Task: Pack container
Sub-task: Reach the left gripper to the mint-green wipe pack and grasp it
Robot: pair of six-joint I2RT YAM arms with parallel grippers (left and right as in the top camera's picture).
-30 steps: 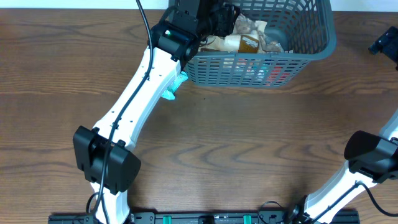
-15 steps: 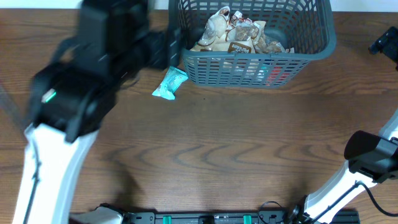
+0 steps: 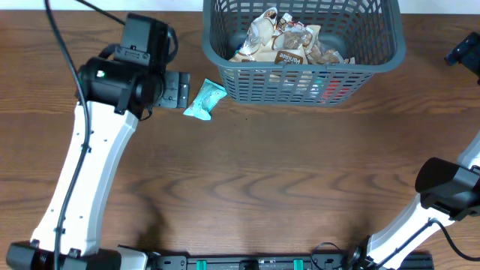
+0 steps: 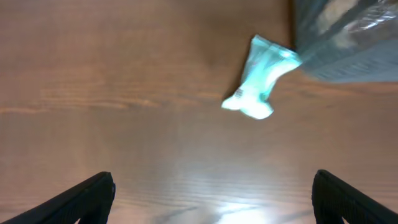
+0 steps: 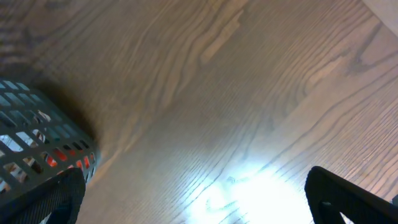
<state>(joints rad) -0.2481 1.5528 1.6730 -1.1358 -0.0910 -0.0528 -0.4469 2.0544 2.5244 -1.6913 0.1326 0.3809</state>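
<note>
The container (image 3: 304,84), a dark grey-blue lattice basket, stands at the table's far middle with several snack packets (image 3: 281,41) piled inside. A teal packet (image 3: 205,99) lies on the wood just off the basket's front left corner. My left gripper (image 3: 183,90) hovers right beside that packet on its left, open and empty. In the left wrist view the teal packet (image 4: 261,78) lies ahead between the wide-apart fingertips (image 4: 84,198), with the basket's corner (image 4: 348,43) at upper right. My right gripper (image 5: 193,202) is open over bare wood, the basket's corner (image 5: 37,146) at its left.
The right arm's base (image 3: 446,191) stands at the lower right and its gripper (image 3: 466,51) shows at the far right edge. The left arm (image 3: 90,172) runs up the left side of the wooden table (image 3: 285,172).
My left arm has come out of the basket and swung left, ending high beside the teal packet with its jaws wider. The packets in the basket show uncovered. The right arm has not moved.
</note>
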